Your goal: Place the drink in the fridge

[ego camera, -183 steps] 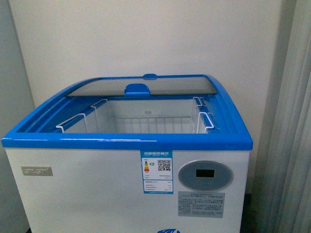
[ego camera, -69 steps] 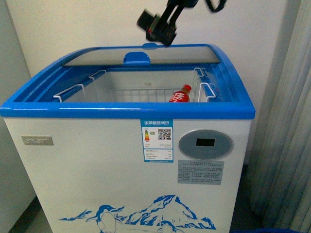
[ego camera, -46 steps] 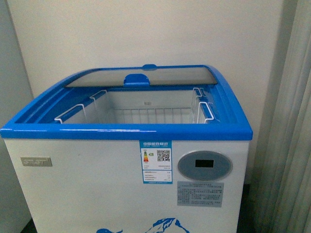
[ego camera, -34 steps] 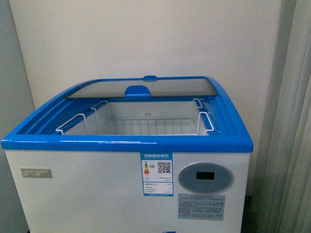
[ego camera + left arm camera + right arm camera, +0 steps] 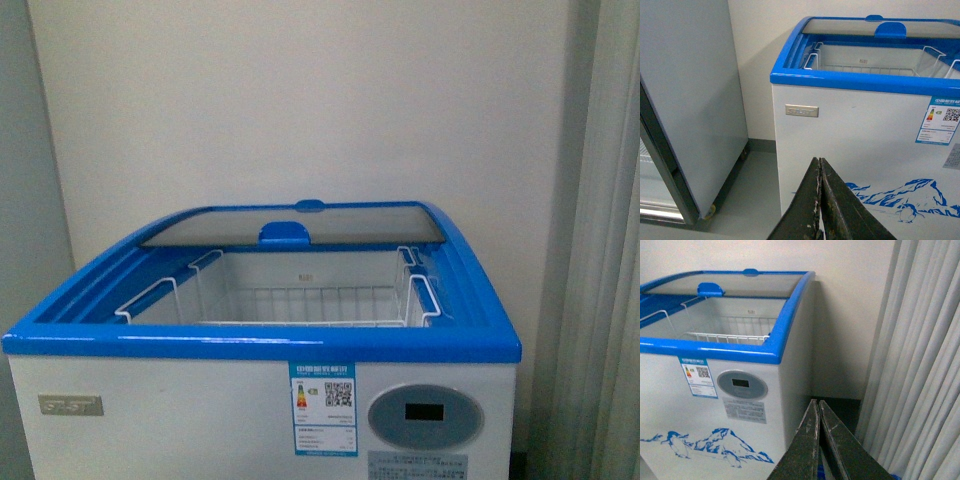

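the fridge [image 5: 150, 420] stands square in the front view, filling the lower half of the frame, with its blue rim [image 5: 260, 343] running across. its glass lid [image 5: 300, 225] is slid to the back, at 12 o'clock of the opening, and the blue handle [image 5: 284, 233] sits at the lid's front edge. the open well holds a white wire basket [image 5: 300, 300] hung from the rim; what shows of the basket and the well has no bottle in it, and the drink shows in none of the three views, so i cannot tell where it is. on the front panel an energy label [image 5: 323, 408] sits beside the oval display [image 5: 424, 414], the display at 3 o'clock of the label.

neither arm shows in the front view. in the left wrist view the left tool [image 5: 820, 200] has its two dark fingers pressed together, nothing between them, held low in front of the fridge's white face. a grey cabinet [image 5: 690, 100] on wheels stands beside the fridge, apart from it. in the right wrist view the right tool [image 5: 818, 440] is likewise closed and empty, near the fridge's corner, with a pale curtain [image 5: 920, 365] hanging beside it.
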Robot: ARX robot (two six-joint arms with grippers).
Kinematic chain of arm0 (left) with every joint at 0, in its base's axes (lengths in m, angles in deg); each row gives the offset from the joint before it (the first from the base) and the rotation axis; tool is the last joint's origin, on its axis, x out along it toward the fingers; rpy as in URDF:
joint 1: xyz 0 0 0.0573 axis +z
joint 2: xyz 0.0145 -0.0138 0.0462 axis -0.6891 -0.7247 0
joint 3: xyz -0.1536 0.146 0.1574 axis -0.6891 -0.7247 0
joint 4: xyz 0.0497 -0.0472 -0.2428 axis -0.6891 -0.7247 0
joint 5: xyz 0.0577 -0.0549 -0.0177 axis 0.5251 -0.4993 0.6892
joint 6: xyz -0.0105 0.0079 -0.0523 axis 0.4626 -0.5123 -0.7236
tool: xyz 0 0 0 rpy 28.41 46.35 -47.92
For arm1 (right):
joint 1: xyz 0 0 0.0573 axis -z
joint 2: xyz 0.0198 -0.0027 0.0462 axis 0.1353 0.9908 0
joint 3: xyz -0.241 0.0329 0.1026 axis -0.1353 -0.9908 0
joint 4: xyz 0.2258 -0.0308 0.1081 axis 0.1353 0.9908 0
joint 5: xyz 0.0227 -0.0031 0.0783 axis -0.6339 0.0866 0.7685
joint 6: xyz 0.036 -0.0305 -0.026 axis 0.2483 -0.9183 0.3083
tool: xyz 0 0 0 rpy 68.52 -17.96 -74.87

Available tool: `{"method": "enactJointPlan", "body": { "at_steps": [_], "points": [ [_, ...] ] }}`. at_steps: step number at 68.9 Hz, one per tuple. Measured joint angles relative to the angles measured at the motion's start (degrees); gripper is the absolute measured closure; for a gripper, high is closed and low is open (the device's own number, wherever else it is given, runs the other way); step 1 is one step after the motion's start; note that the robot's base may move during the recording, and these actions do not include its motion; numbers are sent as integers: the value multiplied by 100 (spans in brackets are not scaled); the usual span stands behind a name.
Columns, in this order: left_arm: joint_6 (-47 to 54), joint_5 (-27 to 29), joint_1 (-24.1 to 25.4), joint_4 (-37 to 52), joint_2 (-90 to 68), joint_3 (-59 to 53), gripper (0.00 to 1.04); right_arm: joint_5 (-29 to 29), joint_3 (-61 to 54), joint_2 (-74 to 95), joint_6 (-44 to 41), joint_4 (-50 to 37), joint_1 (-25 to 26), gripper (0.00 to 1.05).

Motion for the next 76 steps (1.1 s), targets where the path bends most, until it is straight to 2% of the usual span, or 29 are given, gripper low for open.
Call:
{"method": "enactJointPlan", "body": {
  "at_steps": [9, 16, 76],
  "points": [
    [0, 0, 0, 0, 0, 0, 102, -11, -339, -208, 2, -39, 0, 102],
    [0, 2, 0, 0, 0, 0, 102, -11, -516, -848, 2, 450, 0, 102],
    [0, 0, 0, 0, 0, 0, 102, -9, -1143, -1532, 0, 358, 0, 102]
  ]
}}
